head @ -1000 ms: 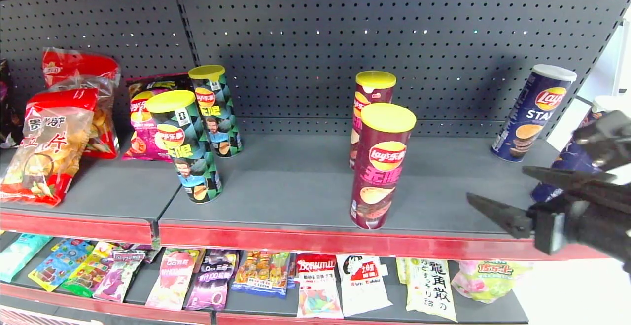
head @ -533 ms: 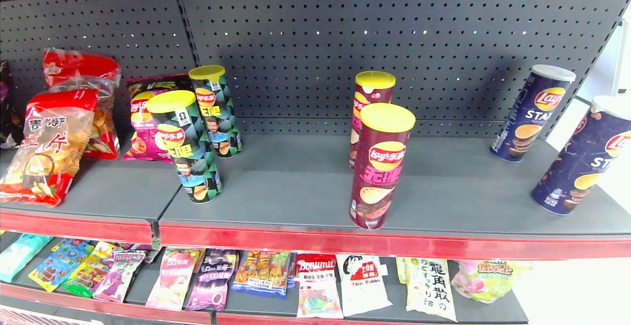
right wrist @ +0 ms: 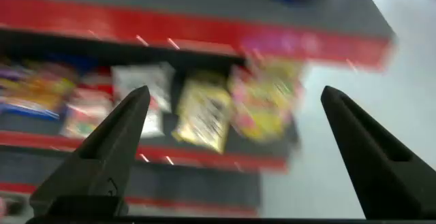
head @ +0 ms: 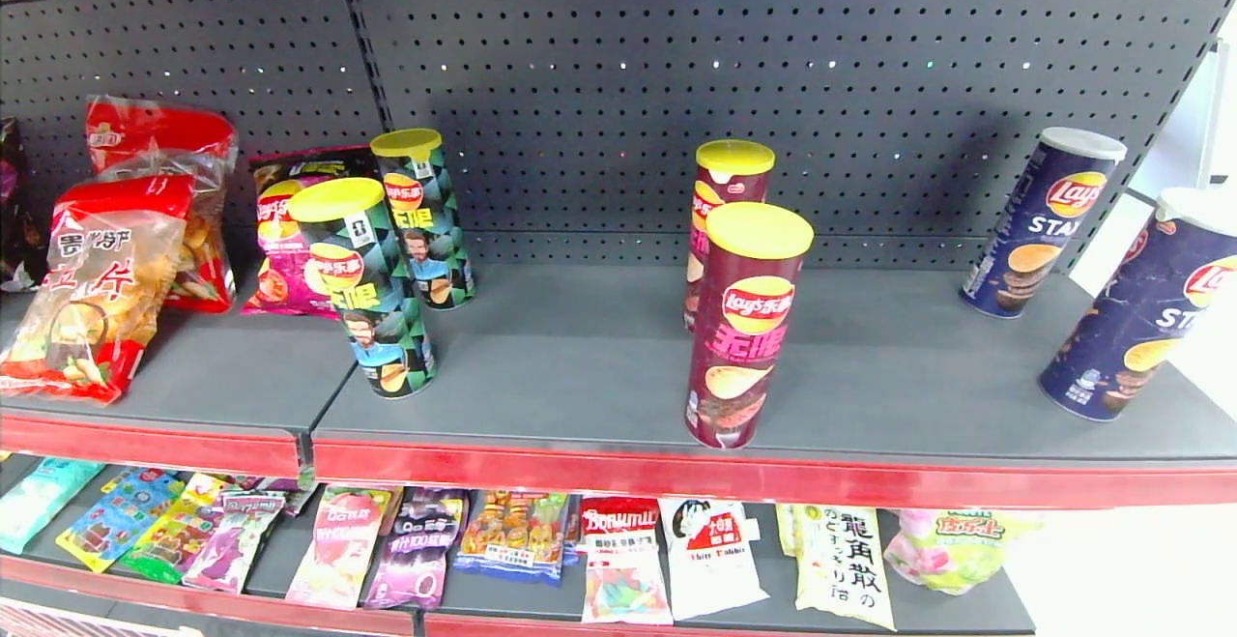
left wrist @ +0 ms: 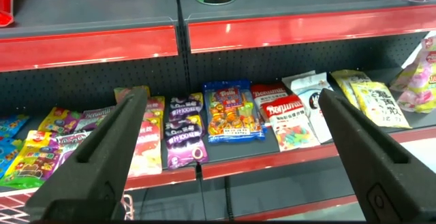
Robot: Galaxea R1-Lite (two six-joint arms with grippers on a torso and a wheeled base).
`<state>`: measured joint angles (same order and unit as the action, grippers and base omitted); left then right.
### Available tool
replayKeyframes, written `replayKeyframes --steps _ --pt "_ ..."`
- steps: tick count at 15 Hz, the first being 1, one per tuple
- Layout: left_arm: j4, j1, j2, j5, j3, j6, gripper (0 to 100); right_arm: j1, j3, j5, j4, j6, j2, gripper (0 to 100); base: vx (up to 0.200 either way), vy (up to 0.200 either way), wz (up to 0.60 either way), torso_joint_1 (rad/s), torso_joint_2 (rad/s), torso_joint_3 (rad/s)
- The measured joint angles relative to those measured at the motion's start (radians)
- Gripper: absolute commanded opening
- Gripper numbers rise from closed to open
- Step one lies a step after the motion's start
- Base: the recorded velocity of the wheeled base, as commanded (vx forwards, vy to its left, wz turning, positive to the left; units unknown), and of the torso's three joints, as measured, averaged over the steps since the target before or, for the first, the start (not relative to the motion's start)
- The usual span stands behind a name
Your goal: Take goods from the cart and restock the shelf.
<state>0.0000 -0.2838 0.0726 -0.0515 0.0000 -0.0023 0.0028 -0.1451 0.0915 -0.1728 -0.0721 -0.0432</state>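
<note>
On the upper shelf (head: 599, 366), two dark blue chip cans stand at the right end, one at the front (head: 1140, 308) and one at the back (head: 1044, 221). Two maroon cans (head: 744, 328) stand in the middle and two green-and-black cans (head: 367, 289) further left. My left gripper (left wrist: 231, 93) is open and empty, below the upper shelf and facing the lower shelf's candy packets (left wrist: 231, 112). Open and empty too, my right gripper (right wrist: 235, 91) faces the right end of the lower shelf, where pale snack bags (right wrist: 204, 112) lie.
Red and pink snack bags (head: 106, 270) fill the upper shelf's left end. A red lip (head: 734, 477) runs along the shelf front. Several flat packets (head: 618, 550) line the lower shelf. Bare shelf lies between the can pairs. White floor (right wrist: 381, 135) lies past the shelf's right end.
One second ago my open right gripper was at the head view's right edge beside the front blue can. It has since drawn back out of that view, and the can stands free on the shelf.
</note>
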Motion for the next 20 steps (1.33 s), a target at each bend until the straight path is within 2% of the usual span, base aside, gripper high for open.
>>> replayKeyframes --steps 1,3,7,9,17,20 --pt "0.000 -0.001 -0.002 0.000 0.000 0.000 100 0.000 0.035 0.027 0.057 0.020 0.015 100 0.000 0.000 0.00 0.000 0.00 0.000" --pt "0.000 -0.005 -0.009 0.000 0.000 0.000 100 0.000 0.096 -0.002 0.185 0.046 0.033 100 0.000 0.000 0.00 0.000 0.00 0.000" --pt "0.000 -0.007 -0.018 0.000 0.000 0.000 100 -0.001 0.136 -0.120 0.178 0.087 0.041 100 0.000 0.000 0.00 0.000 0.00 0.000" --pt "0.000 -0.010 -0.023 0.000 0.000 0.000 100 -0.001 0.142 -0.077 0.177 0.051 0.043 100 0.000 0.000 0.00 0.000 0.00 0.000" --pt "0.000 -0.011 -0.030 0.000 0.000 0.001 100 0.000 0.145 -0.078 0.177 0.064 0.044 100 0.000 0.000 0.00 0.000 0.00 0.000" --pt "0.000 -0.010 -0.031 0.000 0.000 0.000 100 0.000 0.145 -0.078 0.177 0.065 0.043 100 0.000 0.000 -0.60 -0.002 0.00 0.004"
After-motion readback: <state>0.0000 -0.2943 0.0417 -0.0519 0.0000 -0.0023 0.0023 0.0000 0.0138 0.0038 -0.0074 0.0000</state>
